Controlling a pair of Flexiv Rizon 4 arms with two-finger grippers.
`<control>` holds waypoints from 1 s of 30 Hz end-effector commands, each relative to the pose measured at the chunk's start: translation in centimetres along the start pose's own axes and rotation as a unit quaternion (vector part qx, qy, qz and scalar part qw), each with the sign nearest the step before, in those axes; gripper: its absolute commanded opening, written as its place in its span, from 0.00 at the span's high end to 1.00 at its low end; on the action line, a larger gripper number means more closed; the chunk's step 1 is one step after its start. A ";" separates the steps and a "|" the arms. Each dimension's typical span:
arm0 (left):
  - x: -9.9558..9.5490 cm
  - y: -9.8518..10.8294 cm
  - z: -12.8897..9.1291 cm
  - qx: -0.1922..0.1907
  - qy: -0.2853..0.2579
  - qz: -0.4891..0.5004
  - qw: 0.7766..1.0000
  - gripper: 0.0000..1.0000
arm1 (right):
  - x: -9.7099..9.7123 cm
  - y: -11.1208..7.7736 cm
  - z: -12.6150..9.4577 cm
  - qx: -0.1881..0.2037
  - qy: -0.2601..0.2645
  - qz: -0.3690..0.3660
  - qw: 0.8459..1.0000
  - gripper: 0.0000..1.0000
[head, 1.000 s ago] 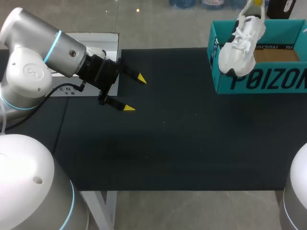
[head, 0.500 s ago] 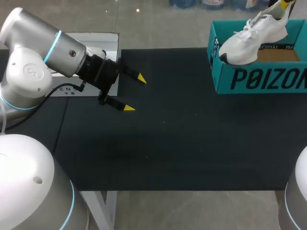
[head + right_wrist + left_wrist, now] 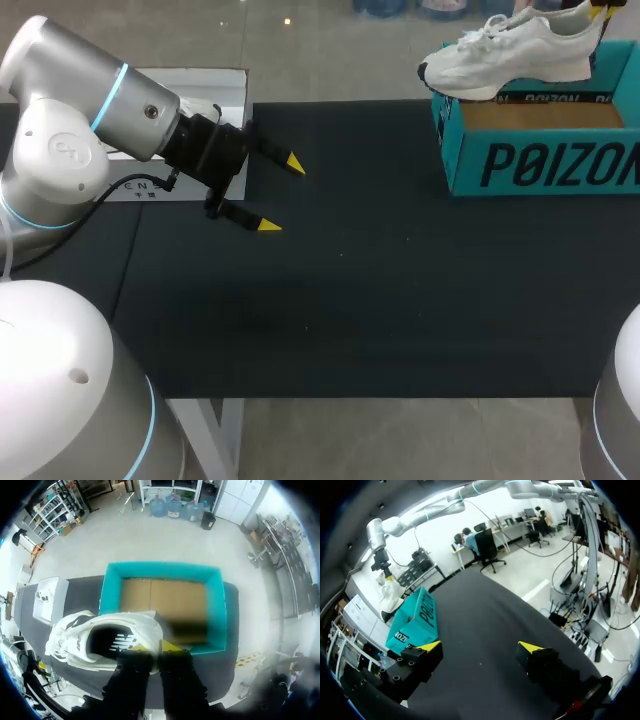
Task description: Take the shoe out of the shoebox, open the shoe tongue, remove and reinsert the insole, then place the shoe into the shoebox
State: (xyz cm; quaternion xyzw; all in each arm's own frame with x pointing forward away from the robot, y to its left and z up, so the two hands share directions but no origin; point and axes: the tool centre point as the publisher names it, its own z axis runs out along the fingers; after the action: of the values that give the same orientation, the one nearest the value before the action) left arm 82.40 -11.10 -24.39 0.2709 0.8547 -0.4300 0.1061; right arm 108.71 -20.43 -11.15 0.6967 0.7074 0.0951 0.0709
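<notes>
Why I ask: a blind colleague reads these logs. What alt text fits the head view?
A white shoe hangs level above an open teal box at the black table's far right, the right gripper shut on its heel. The left gripper hovers open and empty over the table's left side.

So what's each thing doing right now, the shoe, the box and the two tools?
shoe: held in the air above the shoebox, roughly level.
shoebox: open, nothing inside.
right tool: shut on the shoe's heel.
left tool: open, holding nothing.
</notes>
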 end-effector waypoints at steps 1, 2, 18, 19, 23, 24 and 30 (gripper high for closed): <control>-0.1 0.0 0.0 -0.001 0.001 0.000 1.000 0.00 | -1.0 1.2 0.7 -0.032 -0.014 0.074 0.997 1.00; -0.1 0.0 0.0 -0.001 0.001 0.000 1.000 0.00 | -1.5 1.6 0.8 -0.041 -0.016 0.096 0.994 1.00; -0.1 0.0 0.0 -0.001 0.001 0.000 1.000 0.00 | -9.4 2.6 2.9 -0.097 -0.020 0.283 0.954 1.00; -0.1 0.0 0.0 -0.001 0.001 0.000 1.000 0.00 | -9.6 2.5 3.2 -0.091 -0.020 0.283 0.954 1.00; -0.1 0.0 0.0 -0.001 0.001 0.000 1.000 0.00 | -10.1 1.7 4.2 -0.074 -0.012 0.272 0.959 1.00; -0.1 0.0 0.0 -0.001 0.001 0.000 1.000 0.00 | -10.2 1.5 4.4 -0.077 -0.015 0.267 0.961 1.00; -0.1 0.0 0.0 -0.001 0.001 0.000 1.000 0.00 | -10.8 0.6 4.9 -0.063 -0.021 0.237 0.969 1.00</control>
State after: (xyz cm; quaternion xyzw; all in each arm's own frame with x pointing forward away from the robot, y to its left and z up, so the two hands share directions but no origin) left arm 82.40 -11.10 -24.39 0.2708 0.8547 -0.4300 0.1062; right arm 110.60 -30.73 -16.34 0.8423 0.5102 0.1383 0.1057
